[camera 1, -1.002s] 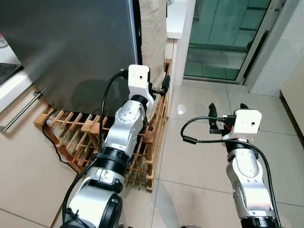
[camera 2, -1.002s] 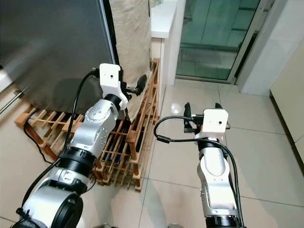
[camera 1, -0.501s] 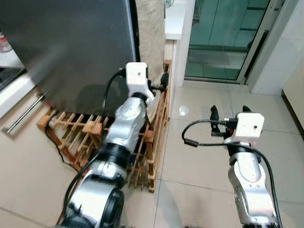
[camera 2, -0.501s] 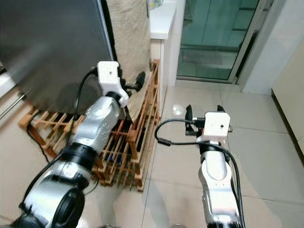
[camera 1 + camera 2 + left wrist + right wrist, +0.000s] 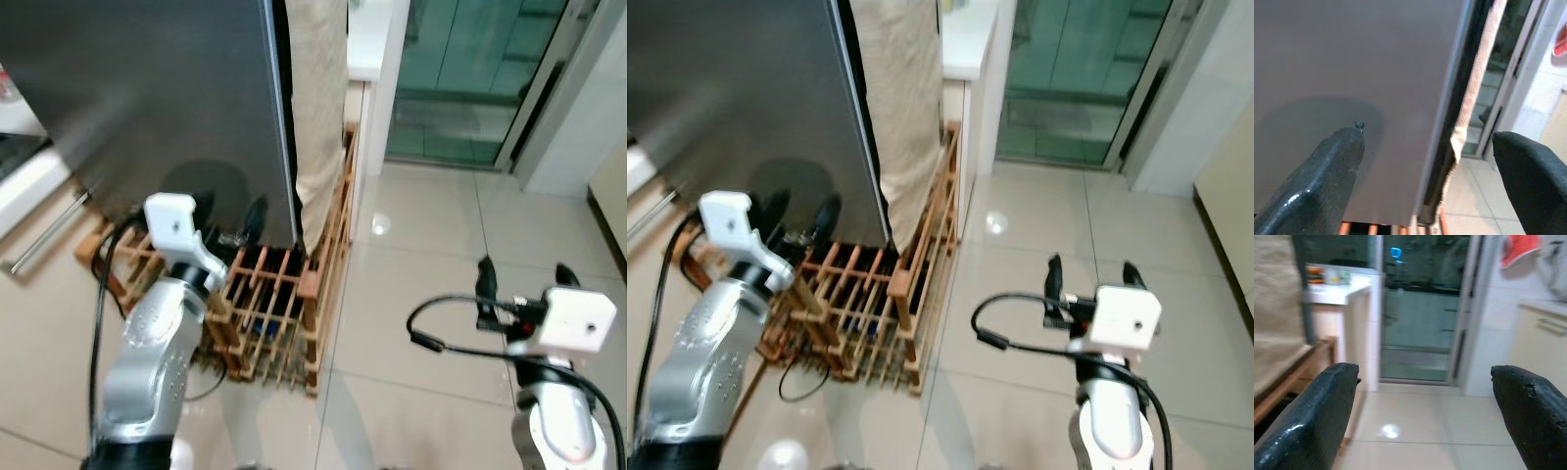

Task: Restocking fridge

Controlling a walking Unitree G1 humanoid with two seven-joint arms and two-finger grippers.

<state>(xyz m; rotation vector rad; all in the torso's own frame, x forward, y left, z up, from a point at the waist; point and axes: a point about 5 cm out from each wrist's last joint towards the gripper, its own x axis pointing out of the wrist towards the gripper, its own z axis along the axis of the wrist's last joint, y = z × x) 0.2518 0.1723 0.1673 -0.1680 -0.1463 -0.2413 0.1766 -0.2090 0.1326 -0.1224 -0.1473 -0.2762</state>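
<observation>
Since the earlier frame: left tool (image 5: pixel 231 221) drawn back from the fridge door's edge, by the cloth, to a lower station in front of the door face; right tool (image 5: pixel 520 278) shifted lower and further right in the head views, partly a camera shift.

Left tool: fingers (image 5: pixel 1327 169) spread wide, holding nothing, aimed at the dark grey fridge door (image 5: pixel 147 88), close to its lower part. Contact with the door not determinable. Door edge and black seal (image 5: pixel 1449 147) framed between the two fingers in the left wrist view.

Right tool: fingers (image 5: pixel 1308 416) spread wide, holding nothing, raised over the tiled floor (image 5: pixel 421 255), well apart from the fridge, pointed toward the glass door (image 5: pixel 1420 333).

Fridge: door shut as far as visible; interior and contents hidden. Beige cloth (image 5: pixel 318 108) hanging down the fridge side just beside the door edge.

Wooden rack (image 5: pixel 269 304): on the floor at the fridge foot, open lattice compartments. Dark and blue shapes (image 5: pixel 263 328) inside the lower cells, too small to identify. Black cable (image 5: pixel 196 377) on the floor beside the rack.

White tabletop (image 5: pixel 970 29) between the cloth and the glass door; small items on it in the right wrist view, blurred.
</observation>
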